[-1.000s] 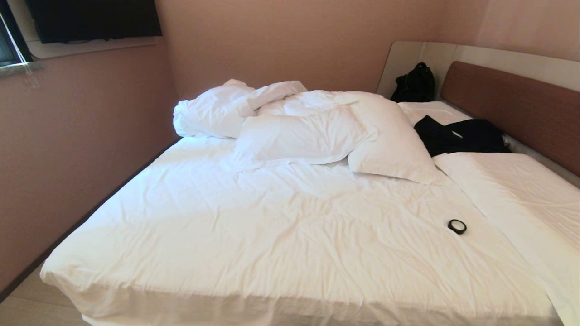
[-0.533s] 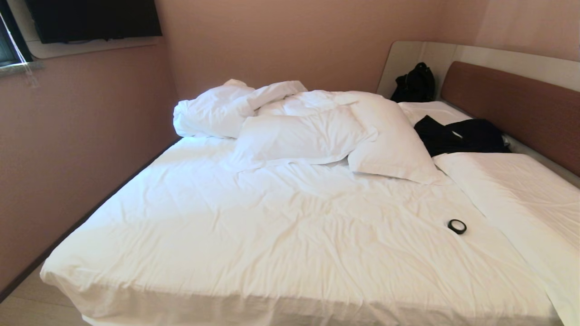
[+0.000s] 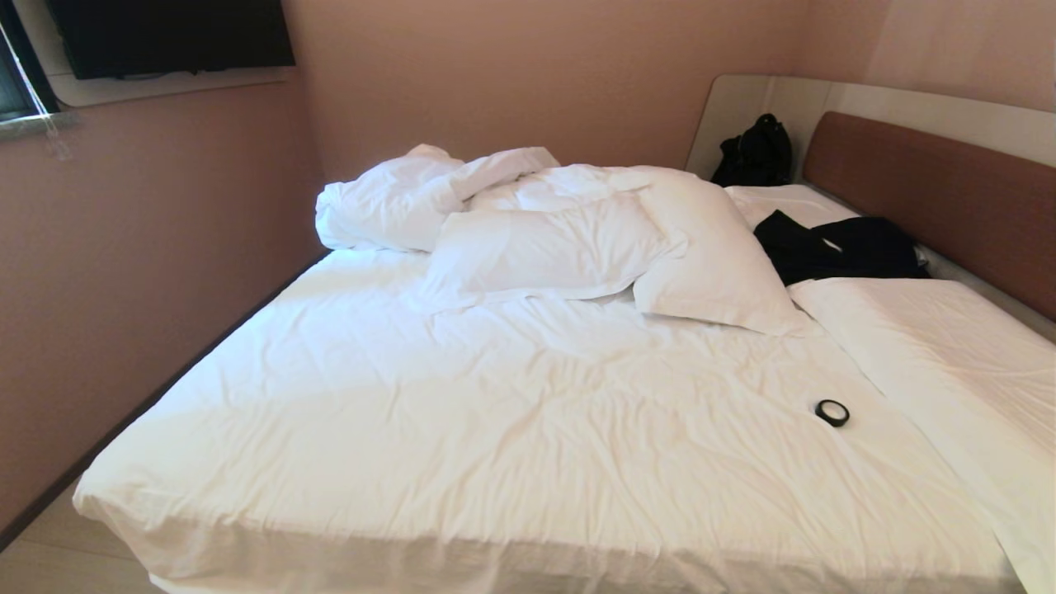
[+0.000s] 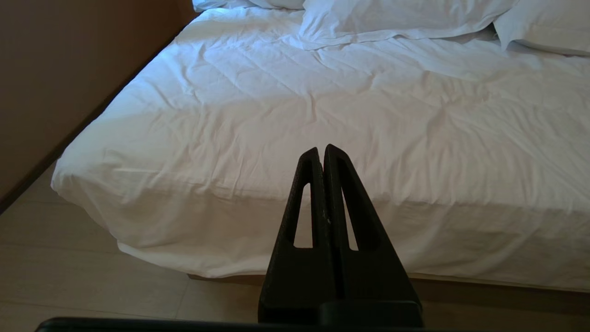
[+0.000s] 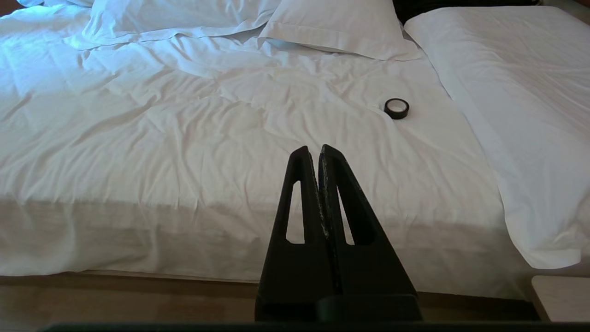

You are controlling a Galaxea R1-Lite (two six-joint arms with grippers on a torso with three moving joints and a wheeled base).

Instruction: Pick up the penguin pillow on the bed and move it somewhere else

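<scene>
Scanning from the head, nothing has shifted on the bed (image 3: 528, 462) and no penguin pillow shows anywhere, while each wrist view finds its gripper, left (image 4: 321, 152) and right (image 5: 318, 152), clenched empty short of the mattress, so the task hasn't started.

- I see the bed (image 3: 462, 429) with wrinkled white sheets and a brown headboard.
- A rumpled duvet (image 3: 412, 198) and white pillows (image 3: 709, 264) lie toward its far end.
- A small black ring (image 3: 832, 412) rests on the sheet.
- Dark clothing (image 3: 833, 243) lies near the headboard.
</scene>
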